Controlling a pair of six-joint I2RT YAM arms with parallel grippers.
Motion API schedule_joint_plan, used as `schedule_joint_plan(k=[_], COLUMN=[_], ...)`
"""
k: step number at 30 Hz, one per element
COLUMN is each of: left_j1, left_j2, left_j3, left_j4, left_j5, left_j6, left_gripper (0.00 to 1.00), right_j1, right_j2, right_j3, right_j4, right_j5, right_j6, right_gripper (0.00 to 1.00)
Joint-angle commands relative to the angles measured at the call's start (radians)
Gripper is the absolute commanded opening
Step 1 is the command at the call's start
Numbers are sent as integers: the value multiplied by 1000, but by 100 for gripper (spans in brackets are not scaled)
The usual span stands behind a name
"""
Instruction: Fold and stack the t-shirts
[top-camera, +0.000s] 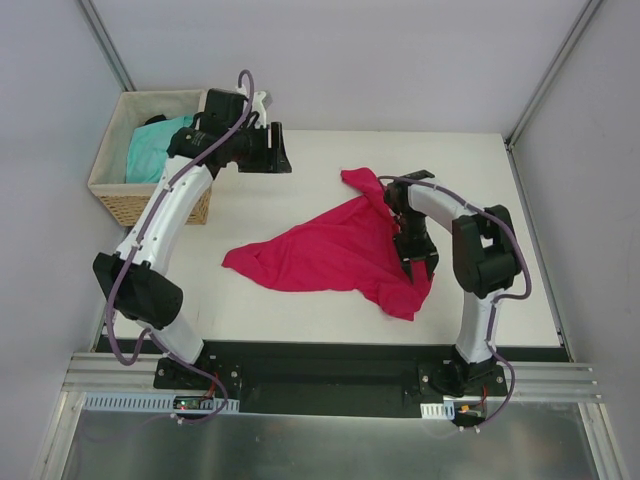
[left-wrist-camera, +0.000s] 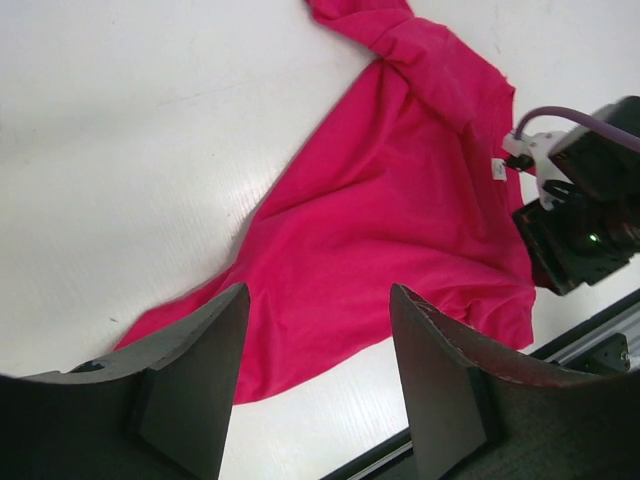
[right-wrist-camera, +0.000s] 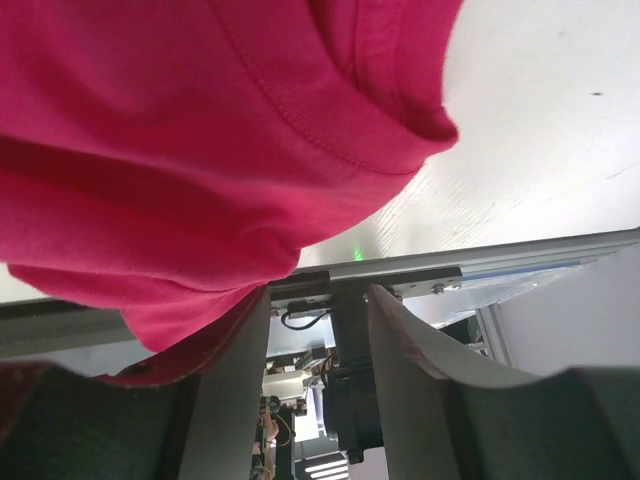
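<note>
So far: nothing is folded and nothing is stacked; to my eye the job is at its very beginning.
Crimson-pink t-shirt (top-camera: 320, 255): lies crumpled in a rough triangle on the surface (top-camera: 500, 190), well out ahead of the left fingers (left-wrist-camera: 190, 390), with its bunched end under and around the right fingers (right-wrist-camera: 235, 390).
Turquoise t-shirt (top-camera: 150, 155): bunched up in the wicker basket (top-camera: 130, 208), back behind the left fingers on their wrist side; it looks untouched.
Left fingers: spread wide with nothing between them, held off the pink cloth, which shows beyond their tips.
Right fingers: parted, with the gap between them clear. A hemmed fold of the pink cloth lies beneath and beyond their tips; it is not pinched.
Neck label (left-wrist-camera: 497, 170): small and white, close beside the right arm's wrist, so the collar end sits by the right fingers.
Left to do: spread the pink one flat and fold it, lift the turquoise one out of the basket and fold that, then stack the two.
</note>
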Motion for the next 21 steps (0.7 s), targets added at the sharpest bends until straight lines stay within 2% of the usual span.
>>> schedule_joint_plan(k=[1, 3, 8, 14, 21], left_j1=[-10, -10, -11, -11, -11], left_j2=[-96, -91, -82, -94, -88], left_j3=[33, 42, 49, 55, 81], left_j4=[41, 48, 62, 70, 70], left_j5=[41, 56, 95, 93, 101], left_j6=[54, 56, 53, 59, 50], left_gripper=[59, 59, 59, 59, 59], right_j1=[-10, -36, -138, -206, -229], right_j2=[-34, -54, -156, -213, -210], right_j3=[13, -15, -163, -268, -286], right_j4=[-2, 67, 303, 443, 531], right_j5=[81, 97, 8, -52, -198], right_j6=[29, 29, 3, -23, -32], right_gripper=[49, 50, 53, 54, 52])
